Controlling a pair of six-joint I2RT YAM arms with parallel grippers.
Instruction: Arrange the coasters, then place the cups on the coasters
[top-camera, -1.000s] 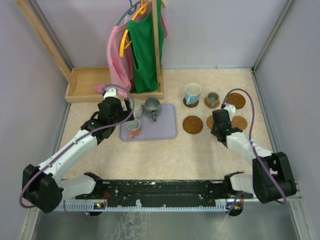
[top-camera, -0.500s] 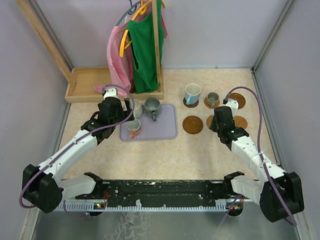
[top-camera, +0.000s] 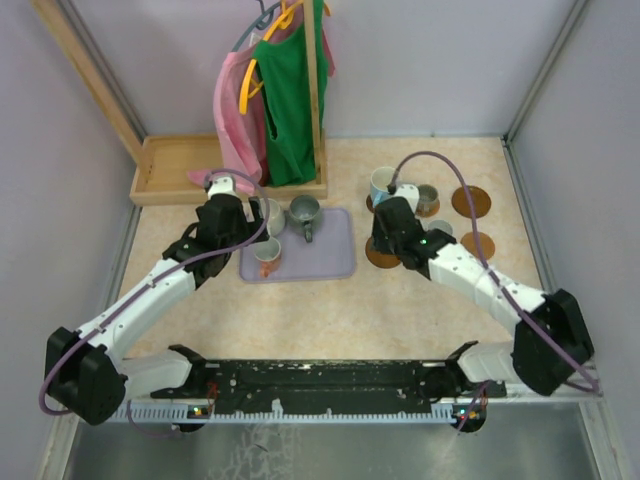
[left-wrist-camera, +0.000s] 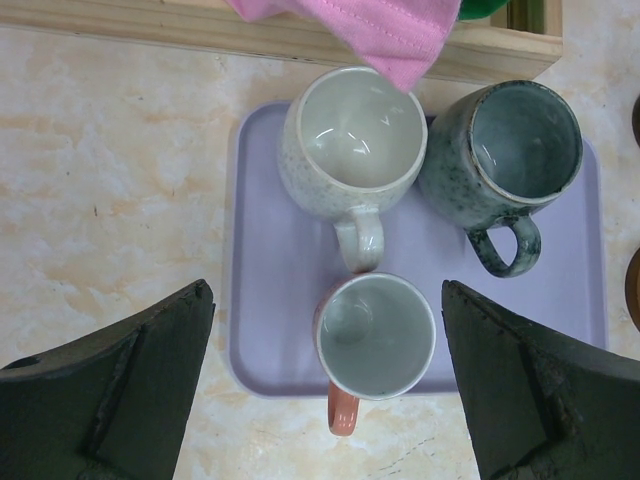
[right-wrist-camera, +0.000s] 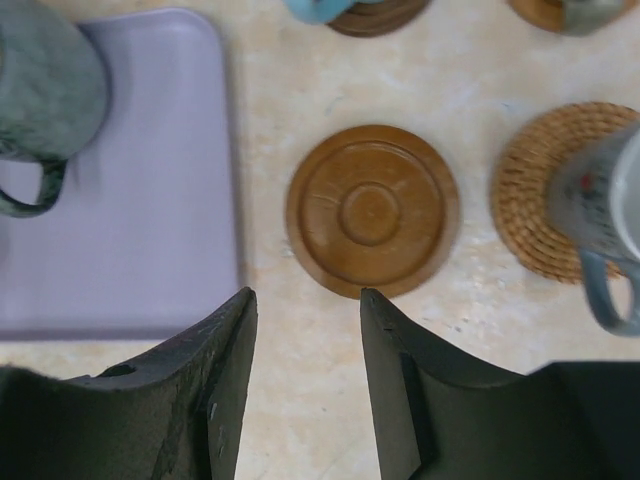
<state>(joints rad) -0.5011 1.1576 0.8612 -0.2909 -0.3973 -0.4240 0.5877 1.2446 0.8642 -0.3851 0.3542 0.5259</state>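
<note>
hovering over the tray (left-wrist-camera: 262, 250), your left gripper (left-wrist-camera: 325, 300) gapes empty. your right gripper (right-wrist-camera: 305, 300), part-open over a coaster (right-wrist-camera: 371, 211), holds nothing.

No readable text, labels, brands or numbers anywhere. Small reddish mark on grey ceramic mug (right-wrist-camera: 600, 195), standing on woven brown round coaster (right-wrist-camera: 535, 190), too blurred to read.
</note>
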